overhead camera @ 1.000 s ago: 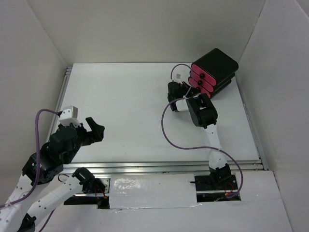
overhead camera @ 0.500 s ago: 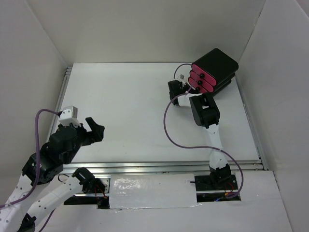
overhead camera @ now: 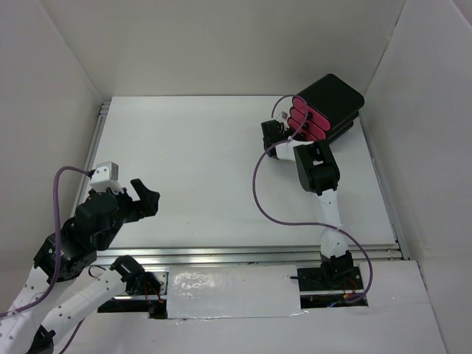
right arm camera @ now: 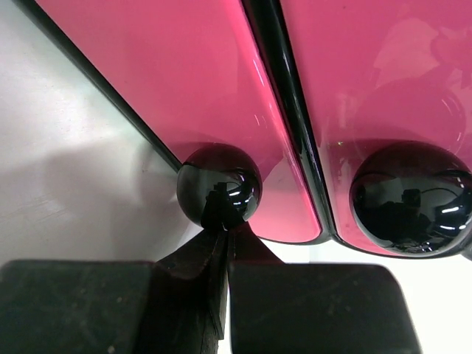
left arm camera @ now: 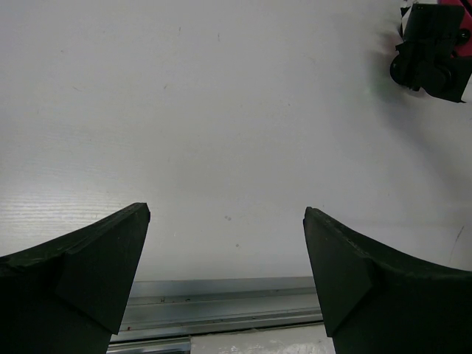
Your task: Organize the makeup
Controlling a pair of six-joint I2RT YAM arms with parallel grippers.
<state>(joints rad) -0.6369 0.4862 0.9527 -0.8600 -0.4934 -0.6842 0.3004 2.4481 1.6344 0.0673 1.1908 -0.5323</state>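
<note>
On my right wrist feed the frame is filled almost entirely by two glossy pink panels set side by side: the left pink drawer front [right arm camera: 177, 74] and the right pink drawer front [right arm camera: 376, 66], parted by a thin black divider [right arm camera: 284, 96] that runs down at a slant. Each front carries a shiny black ball: the left knob [right arm camera: 219, 181] and the right knob [right arm camera: 411, 198]. My gripper [right arm camera: 225, 225] has its two black fingers [right arm camera: 110, 302] pressed flat together, the tips meeting right at the lower edge of the left knob. The white surface [right arm camera: 59, 169] shows at the left.
</note>
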